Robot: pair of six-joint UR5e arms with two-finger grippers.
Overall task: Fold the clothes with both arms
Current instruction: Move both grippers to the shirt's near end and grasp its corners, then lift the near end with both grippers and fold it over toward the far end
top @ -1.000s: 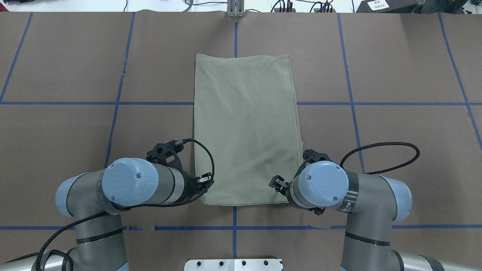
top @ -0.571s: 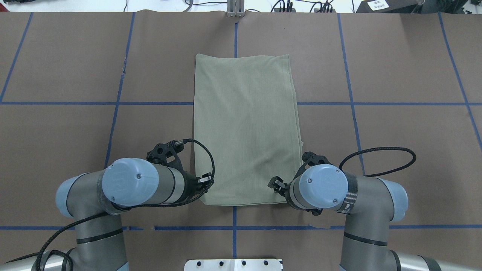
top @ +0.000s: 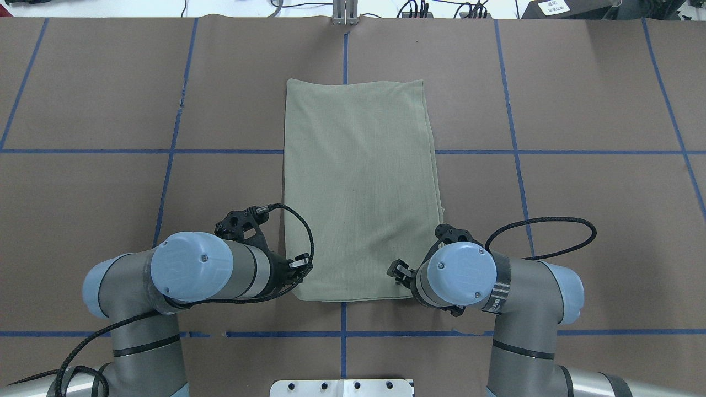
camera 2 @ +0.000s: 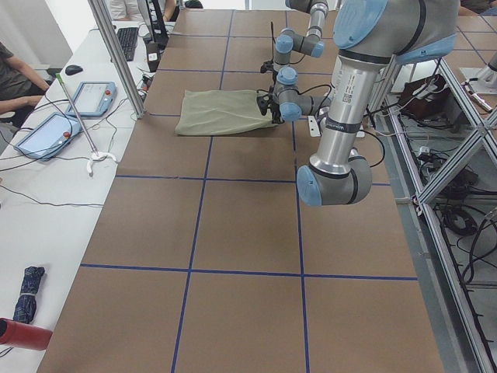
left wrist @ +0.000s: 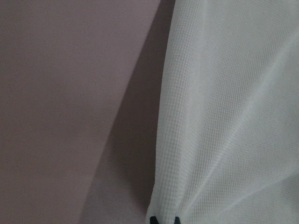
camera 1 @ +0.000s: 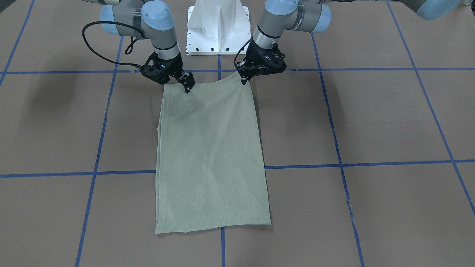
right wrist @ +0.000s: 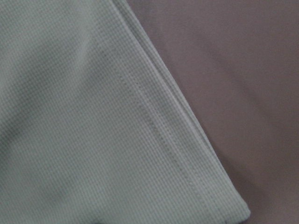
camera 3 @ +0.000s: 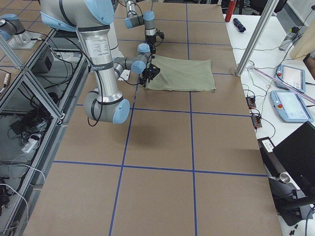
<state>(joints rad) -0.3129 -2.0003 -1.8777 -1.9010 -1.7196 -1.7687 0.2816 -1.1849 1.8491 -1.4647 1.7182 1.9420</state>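
Observation:
The olive-green shirt [top: 358,187] lies folded into a long rectangle in the middle of the table [top: 110,110]. It also shows in the front-facing view [camera 1: 211,155]. My left gripper [camera 1: 244,79] is shut on the shirt's near left corner and holds it slightly raised. In the left wrist view the cloth [left wrist: 224,116] gathers to the pinched tips at the bottom edge. My right gripper [camera 1: 187,87] stands on the shirt's near edge, a little inward of its near right corner, which lies flat [right wrist: 233,205]. It is open.
Blue tape lines [top: 343,320] grid the brown table. The white pedestal [camera 1: 218,26] stands just behind the shirt's near edge. Operator desks with tablets [camera 2: 46,132] run along the far side. A metal post [camera 3: 253,42] stands by the shirt's far end.
My right arm has shifted slightly inward and down toward the shirt's near edge. The left arm and the shirt have stayed put.

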